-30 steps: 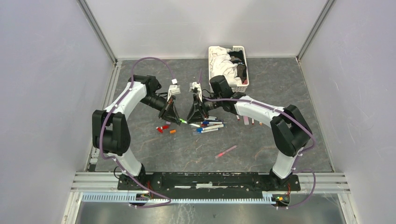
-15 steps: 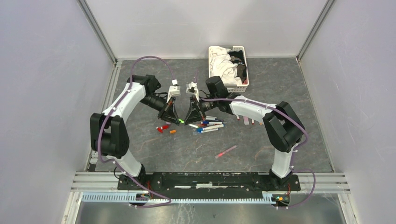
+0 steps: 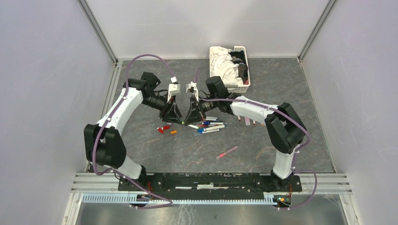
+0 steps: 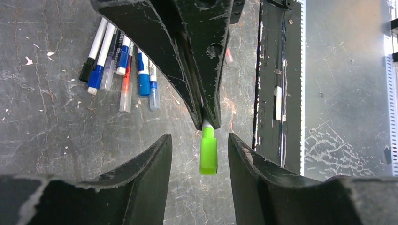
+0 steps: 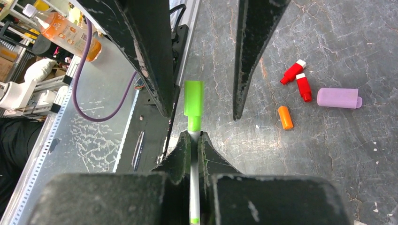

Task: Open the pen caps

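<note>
My right gripper [image 5: 194, 137] is shut on the white barrel [image 5: 194, 178] of a pen. Its bright green cap [image 5: 193, 98] sticks out past the fingertips, still on the pen. My left gripper [image 4: 199, 139] faces it tip to tip, open, with one finger on each side of the green cap [image 4: 208, 154] and a gap on both sides. In the top view both grippers, left [image 3: 177, 119] and right [image 3: 187, 121], meet above the table's middle. Loose caps lie below: two red [image 5: 293, 72], one orange [image 5: 284, 117], one lilac [image 5: 339, 98]. Several pens [image 4: 123, 61] lie bunched together.
A white slatted basket [image 3: 248, 70] of cloths stands at the back, behind the right arm. A pink pen [image 3: 227, 152] lies alone nearer the front. A few more pens [image 3: 246, 120] lie under the right forearm. Metal rails run along the near edge.
My left gripper has opened and now stands apart from the green cap. My right gripper has closed onto the pen's barrel. The left arm's elbow has swung slightly outward.
</note>
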Robot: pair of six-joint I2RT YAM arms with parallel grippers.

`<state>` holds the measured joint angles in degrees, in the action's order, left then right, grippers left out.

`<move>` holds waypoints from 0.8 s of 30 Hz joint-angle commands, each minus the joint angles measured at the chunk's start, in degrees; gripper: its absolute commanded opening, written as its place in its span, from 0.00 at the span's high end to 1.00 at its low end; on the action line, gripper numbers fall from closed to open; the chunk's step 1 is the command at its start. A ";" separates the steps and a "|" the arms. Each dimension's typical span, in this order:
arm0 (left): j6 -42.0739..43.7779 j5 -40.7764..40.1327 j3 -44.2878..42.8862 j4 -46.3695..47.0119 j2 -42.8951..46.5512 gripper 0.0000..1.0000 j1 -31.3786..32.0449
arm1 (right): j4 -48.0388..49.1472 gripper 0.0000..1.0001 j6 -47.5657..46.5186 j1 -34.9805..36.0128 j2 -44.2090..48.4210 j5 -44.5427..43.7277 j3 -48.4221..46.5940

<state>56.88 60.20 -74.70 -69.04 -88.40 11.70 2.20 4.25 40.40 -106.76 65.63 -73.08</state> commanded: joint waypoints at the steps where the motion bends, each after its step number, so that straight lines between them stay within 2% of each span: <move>1: -3.15 1.82 0.59 3.06 0.66 0.47 0.58 | 0.54 1.00 0.57 0.23 3.27 -1.05 -0.91; 7: -1.92 1.31 1.11 1.57 -0.25 0.57 1.47 | -0.07 1.00 0.76 0.32 3.41 -1.28 -1.56; 9: -1.59 1.19 1.03 1.14 -0.43 0.63 1.48 | -0.33 1.00 0.70 0.35 3.35 -1.25 -1.62; 13: -0.50 0.90 -0.03 -0.40 -1.00 0.91 1.57 | -1.18 1.00 0.10 0.41 3.33 -1.28 -1.81; 15: 0.37 1.13 -0.97 -1.73 -1.43 0.98 1.57 | -1.49 0.99 0.06 0.29 3.19 -0.97 -1.80; 21: 3.52 1.76 -2.82 -5.05 -1.92 0.98 1.57 | 1.02 0.72 1.64 0.41 3.12 2.05 0.72; 23: 3.67 1.76 -2.90 -5.06 -1.84 0.98 1.57 | 3.15 0.56 3.30 0.43 3.17 2.05 1.86; 24: 3.71 1.74 -3.00 -5.06 -1.87 0.98 1.57 | 3.33 0.52 3.51 0.48 2.96 2.18 1.89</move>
<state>57.10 60.29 -75.35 -72.12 -90.28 13.23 1.63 5.78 40.51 -105.91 65.76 -72.49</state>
